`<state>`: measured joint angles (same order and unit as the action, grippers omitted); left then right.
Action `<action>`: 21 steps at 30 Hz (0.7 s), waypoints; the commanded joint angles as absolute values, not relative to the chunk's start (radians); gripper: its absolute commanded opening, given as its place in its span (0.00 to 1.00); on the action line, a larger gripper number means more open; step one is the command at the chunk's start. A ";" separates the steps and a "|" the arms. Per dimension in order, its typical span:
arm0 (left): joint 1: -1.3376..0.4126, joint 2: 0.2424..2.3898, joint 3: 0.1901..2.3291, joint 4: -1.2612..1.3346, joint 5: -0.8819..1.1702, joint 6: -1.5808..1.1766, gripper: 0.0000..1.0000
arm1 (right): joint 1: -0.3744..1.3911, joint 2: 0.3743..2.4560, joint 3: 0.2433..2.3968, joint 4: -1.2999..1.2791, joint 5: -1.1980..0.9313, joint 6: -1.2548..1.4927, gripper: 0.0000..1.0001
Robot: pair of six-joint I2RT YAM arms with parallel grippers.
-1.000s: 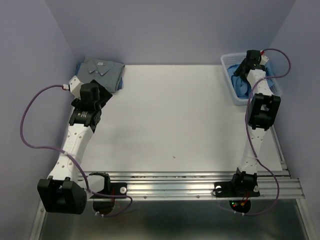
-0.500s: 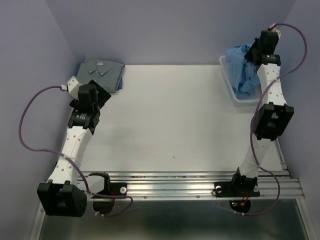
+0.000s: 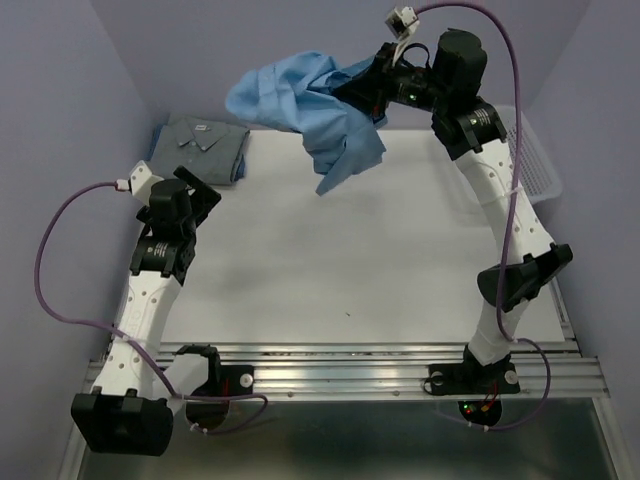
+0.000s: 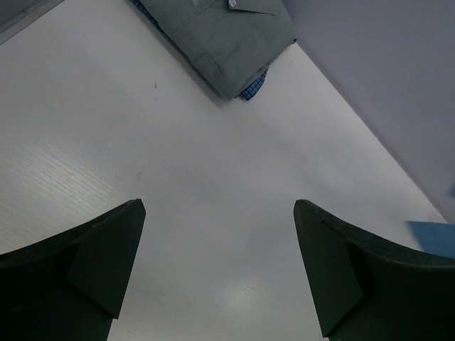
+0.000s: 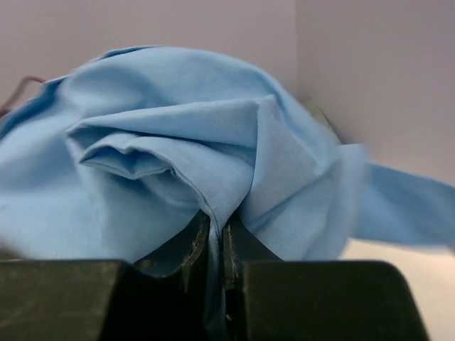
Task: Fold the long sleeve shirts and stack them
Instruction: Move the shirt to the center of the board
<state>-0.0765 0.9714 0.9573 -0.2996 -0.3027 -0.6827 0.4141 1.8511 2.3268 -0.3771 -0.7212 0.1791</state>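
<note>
A light sky-blue long sleeve shirt (image 3: pixel 300 105) hangs bunched in the air above the back of the table, a fold of it pinched in my right gripper (image 3: pixel 372 85). In the right wrist view the blue cloth (image 5: pixel 178 142) fills the frame and runs down between the shut jaws (image 5: pixel 217 234). A grey-blue shirt (image 3: pixel 200 145) with a small white neck label lies folded at the back left corner; it also shows at the top of the left wrist view (image 4: pixel 220 35). My left gripper (image 4: pixel 217 270) stands open over bare table, short of that folded shirt.
A white mesh basket (image 3: pixel 535 160) sits at the back right edge of the table. Purple walls close in on the back and both sides. A metal rail (image 3: pixel 400 365) runs along the near edge by the arm bases.
My right gripper shut on the sky-blue shirt in the basket, lifted it out and swung it left over the back of the table. The left arm barely shifted.
</note>
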 commanded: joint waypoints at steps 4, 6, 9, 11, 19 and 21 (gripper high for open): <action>-0.067 0.893 0.931 -0.382 -0.350 -0.722 0.99 | 0.316 1.678 1.848 -0.334 -0.180 0.110 0.36; -0.066 0.871 0.930 -0.437 -0.388 -0.732 0.99 | 0.279 1.649 1.647 -0.341 0.051 0.133 0.99; -0.067 0.851 0.924 -0.483 -0.405 -0.733 0.99 | 0.230 1.617 1.472 -0.368 0.233 0.218 1.00; -0.066 0.851 0.916 -0.485 -0.388 -0.724 0.99 | 0.230 1.586 1.410 -0.377 0.239 0.221 1.00; -0.069 0.997 0.825 -0.197 0.085 -0.623 0.99 | 0.230 1.431 1.160 -0.321 0.071 0.288 1.00; -0.071 1.060 0.837 -0.101 0.196 -0.603 0.99 | 0.230 1.422 1.134 -0.325 0.016 0.287 1.00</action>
<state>-0.0700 0.9699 0.8391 -0.3111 -0.0788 -0.6693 0.2241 1.4780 1.1679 -0.4019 0.1040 0.2619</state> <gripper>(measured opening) 0.986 0.998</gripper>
